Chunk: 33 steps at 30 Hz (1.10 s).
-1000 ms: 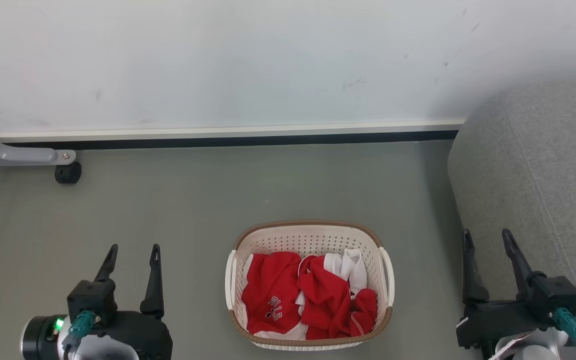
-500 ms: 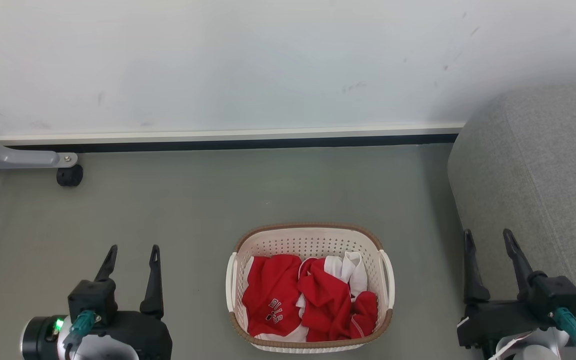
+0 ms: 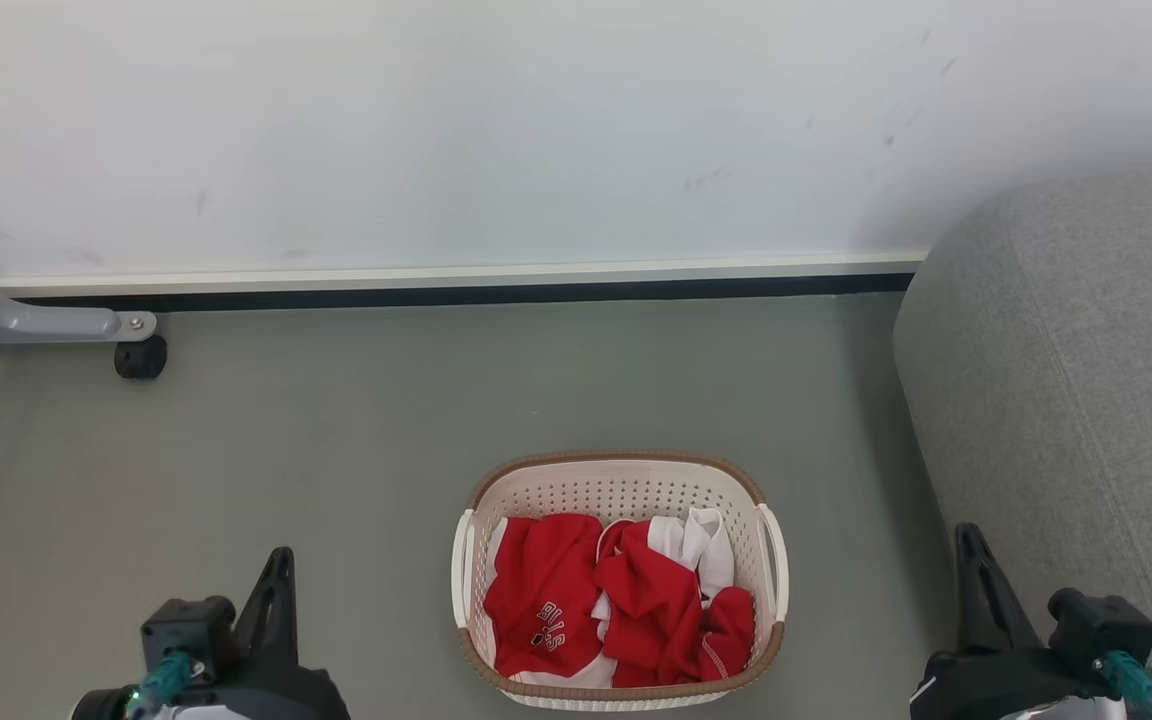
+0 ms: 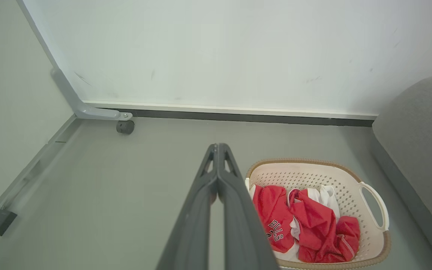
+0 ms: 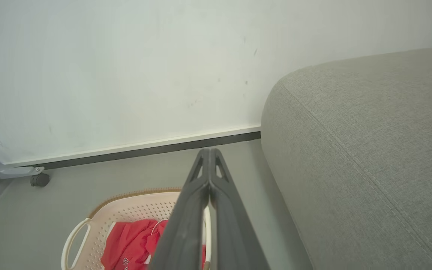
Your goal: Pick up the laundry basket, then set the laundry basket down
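Grey floor [image 3: 336,450] under white wall [image 3: 536,120] | laundry basket [image 3: 619,458] on floor, clear of its wall edge | left gripper [image 4: 218,148], right gripper [image 5: 209,152]: fingers pressed together, empty

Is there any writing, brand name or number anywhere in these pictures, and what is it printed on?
"BULLS": white letters edged in dark on the red garment lying in the laundry basket, read in the left wrist view; the head view shows the same word upside down.
Small dark mark just under that word: too small to read.
No other readable text.
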Available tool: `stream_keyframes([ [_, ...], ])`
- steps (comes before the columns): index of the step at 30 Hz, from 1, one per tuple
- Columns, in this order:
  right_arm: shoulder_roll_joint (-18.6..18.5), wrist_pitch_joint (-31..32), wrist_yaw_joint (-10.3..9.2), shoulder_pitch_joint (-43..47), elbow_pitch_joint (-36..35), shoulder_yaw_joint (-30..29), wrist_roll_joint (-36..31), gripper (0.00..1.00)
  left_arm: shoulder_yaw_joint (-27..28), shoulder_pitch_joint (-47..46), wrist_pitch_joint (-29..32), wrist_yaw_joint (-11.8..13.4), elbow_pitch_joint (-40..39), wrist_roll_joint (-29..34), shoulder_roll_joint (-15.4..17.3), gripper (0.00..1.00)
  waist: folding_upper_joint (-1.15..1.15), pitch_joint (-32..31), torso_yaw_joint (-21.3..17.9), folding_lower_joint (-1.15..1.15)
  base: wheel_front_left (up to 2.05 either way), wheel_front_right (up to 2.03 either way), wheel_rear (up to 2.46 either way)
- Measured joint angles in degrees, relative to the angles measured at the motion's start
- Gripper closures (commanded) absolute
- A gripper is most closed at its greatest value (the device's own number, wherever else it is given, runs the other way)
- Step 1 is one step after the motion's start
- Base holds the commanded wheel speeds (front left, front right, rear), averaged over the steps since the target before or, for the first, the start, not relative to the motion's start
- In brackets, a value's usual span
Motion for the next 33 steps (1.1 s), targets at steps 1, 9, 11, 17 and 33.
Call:
stream_keyframes([
  [1,0.1,0.5,0.33,0.0,0.1,-0.4,1.4,1.00,0.5,0.0,0.2,-0.5,0.1,-2.1,-0.1,1.00,0.00,-0.2,0.0,0.00,0.00,0.00,0.00],
  [9,0.5,2.5,1.43,0.0,0.1,-2.0,8.4,1.00,1.8,0.0,1.4,-1.7,0.1,-8.8,-0.8,1.00,0.00,-0.7,-0.1,0.00,0.00,0.00,0.00],
  [11,0.5,3.0,1.82,0.0,0.1,-2.4,10.0,1.00,2.2,0.0,1.7,-1.9,0.1,-10.2,-0.9,1.00,0.00,-0.8,-0.2,0.00,0.00,0.00,0.00],
  [17,0.7,4.1,2.41,0.0,0.2,-3.4,14.2,1.00,3.0,0.0,2.5,-2.5,0.1,-14.1,-1.3,1.00,-0.01,-1.1,-0.2,0.00,0.00,0.00,0.00],
  [33,1.5,7.7,4.80,-0.1,0.2,-6.6,26.9,1.00,5.9,0.0,4.7,-5.0,0.1,-27.0,-2.3,1.00,-0.01,-2.0,-0.4,0.00,0.00,0.00,0.00],
])
